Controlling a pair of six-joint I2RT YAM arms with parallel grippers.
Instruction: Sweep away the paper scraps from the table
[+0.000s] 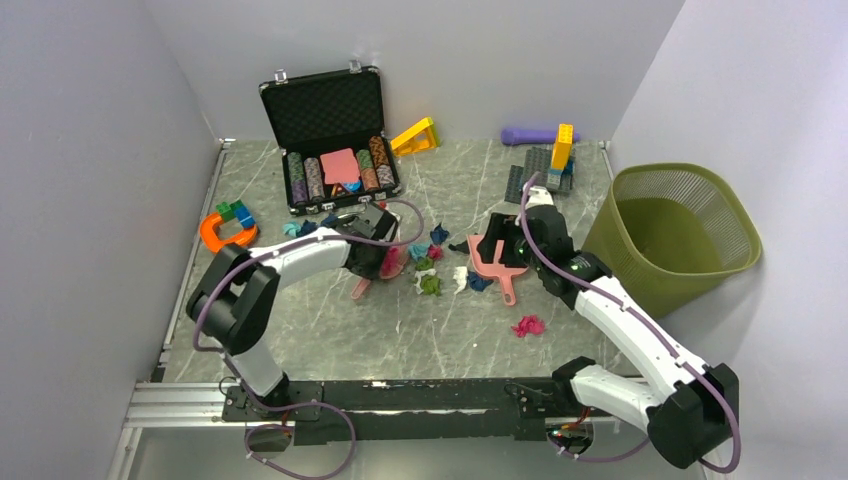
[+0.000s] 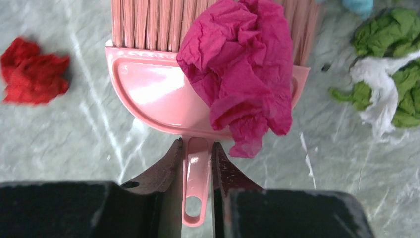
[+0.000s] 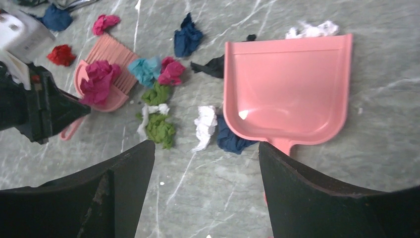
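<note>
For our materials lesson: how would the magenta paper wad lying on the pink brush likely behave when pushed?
The magenta wad looks loosely crumpled, so probably very light and floppy, squashing rather than breaking. Perched on the brush, it may well slide off once that moves.

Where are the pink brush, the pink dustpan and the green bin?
pink brush (image 2: 148,96): left wrist view, plastic back below the bristles.
pink dustpan (image 3: 289,84): right wrist view, flat middle of the pan.
green bin (image 1: 615,260): top view, near outer wall.
</note>
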